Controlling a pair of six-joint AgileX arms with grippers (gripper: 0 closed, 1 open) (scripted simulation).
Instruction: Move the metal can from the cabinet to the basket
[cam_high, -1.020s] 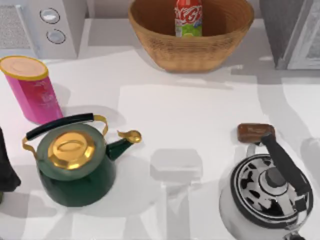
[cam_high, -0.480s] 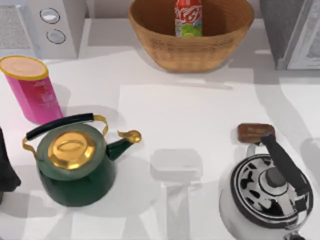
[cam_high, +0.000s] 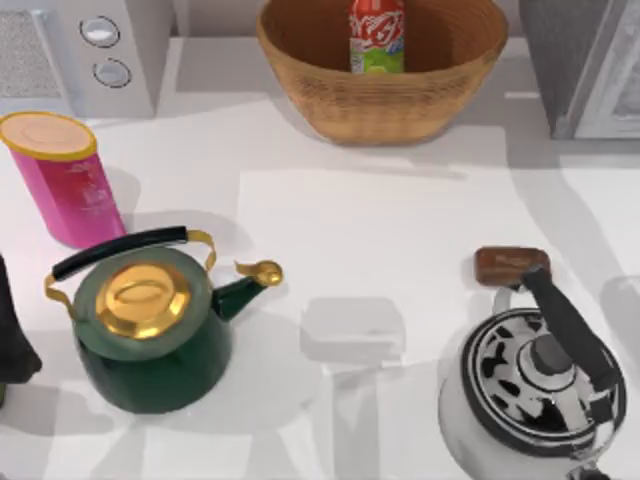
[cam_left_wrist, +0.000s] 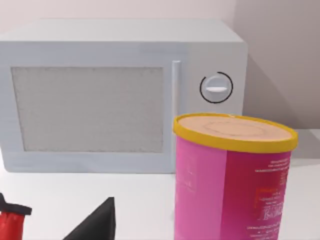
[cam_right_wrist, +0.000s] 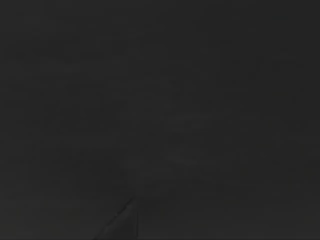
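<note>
From above I see the metal can (cam_high: 377, 36) standing upright inside the basket (cam_high: 300, 75), which sits at the far edge of the tabletop (cam_high: 400, 220), about the middle. The cabinet (cam_high: 580, 60) is in the far right corner, and the can is well apart from it.

The left wrist view gives me something different: the white microwave (cam_left_wrist: 100, 95) from the front, with its mesh door and one round knob, and the pink canister (cam_left_wrist: 232, 180) with a yellow lid just before it. In the top view the same microwave (cam_high: 90, 50) is in the far left corner, with the canister (cam_high: 62, 175) near the left edge.

The right wrist view is dark.

At the left edge of the tabletop, near the front, a dark part of my left arm (cam_high: 12, 340) comes in, beside the green kettle (cam_high: 150, 325). For both grippers I cannot tell how the fingers stand, and I see nothing held. The can is far from this arm, across the tabletop.

Near the front right corner stands a steel kettle (cam_high: 535, 390), with a small brown block (cam_high: 512, 264) just behind it.
</note>
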